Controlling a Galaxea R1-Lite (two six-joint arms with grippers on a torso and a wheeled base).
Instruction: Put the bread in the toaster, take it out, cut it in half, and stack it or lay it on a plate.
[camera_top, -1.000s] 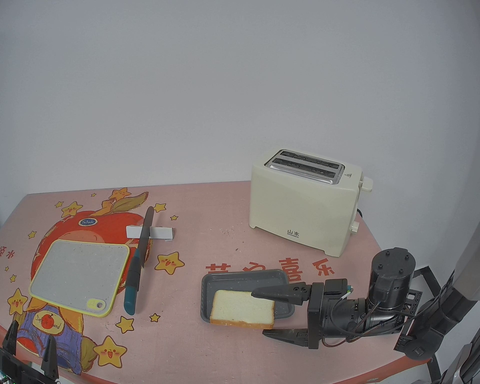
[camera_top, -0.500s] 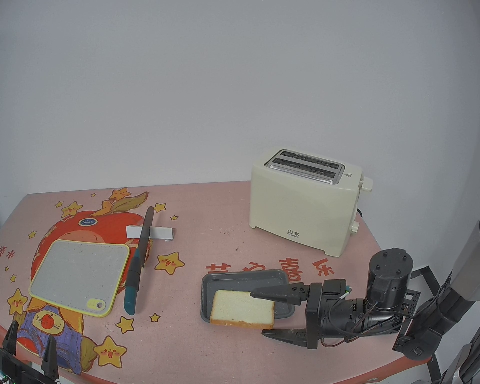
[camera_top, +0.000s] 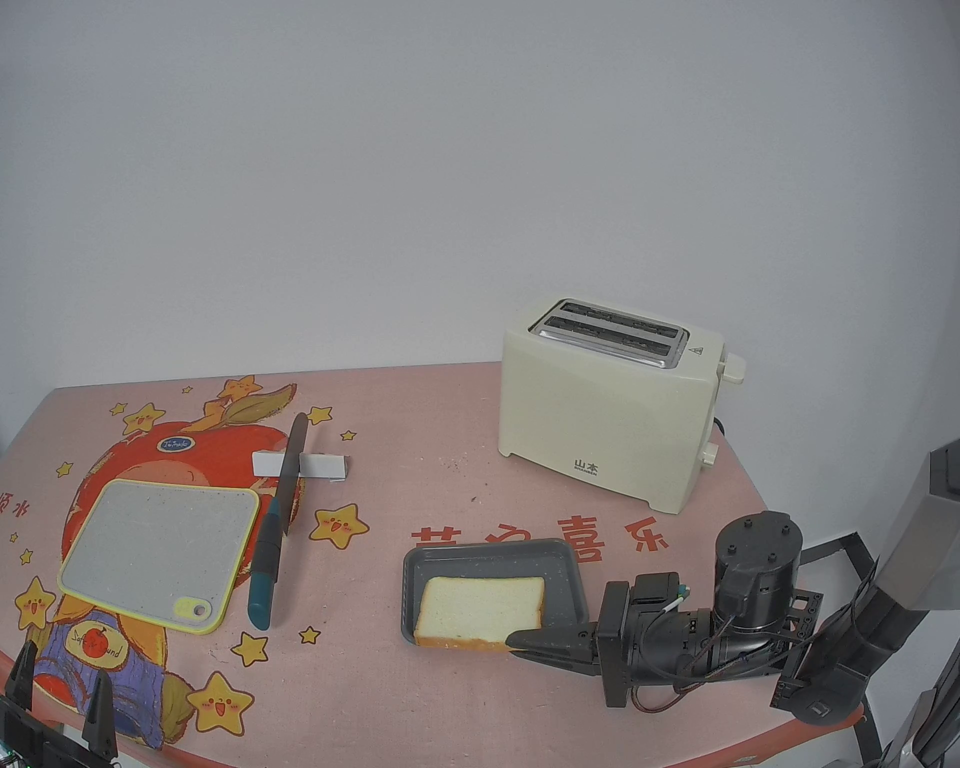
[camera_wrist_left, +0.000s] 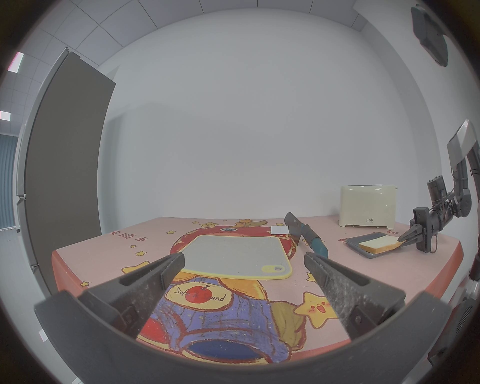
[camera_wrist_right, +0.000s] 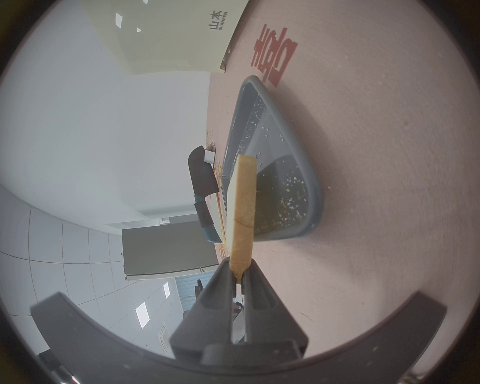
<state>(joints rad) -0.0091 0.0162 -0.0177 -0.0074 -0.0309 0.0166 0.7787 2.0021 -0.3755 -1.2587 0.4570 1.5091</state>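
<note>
A slice of white bread (camera_top: 478, 610) lies partly in the grey tray (camera_top: 495, 556) at the table's front right. My right gripper (camera_top: 522, 637) lies level with the table at the slice's near right edge and is shut on it. The right wrist view shows the bread (camera_wrist_right: 241, 210) edge-on, with its end pinched between the fingertips of the right gripper (camera_wrist_right: 240, 270). The cream toaster (camera_top: 612, 405) stands behind the tray, slots empty. My left gripper (camera_wrist_left: 245, 280) hangs open off the front left corner, holding nothing.
A grey cutting board (camera_top: 160, 550) with a yellow-green rim lies at the left. Beside it a knife (camera_top: 270, 535) with a teal handle rests its blade on a small white block (camera_top: 318, 465). The table's near edge runs close to my right gripper.
The right gripper's fingers, spread above and below the slice before, have shut on its near right edge. The arm dropped lower and the bread shifted slightly left.
</note>
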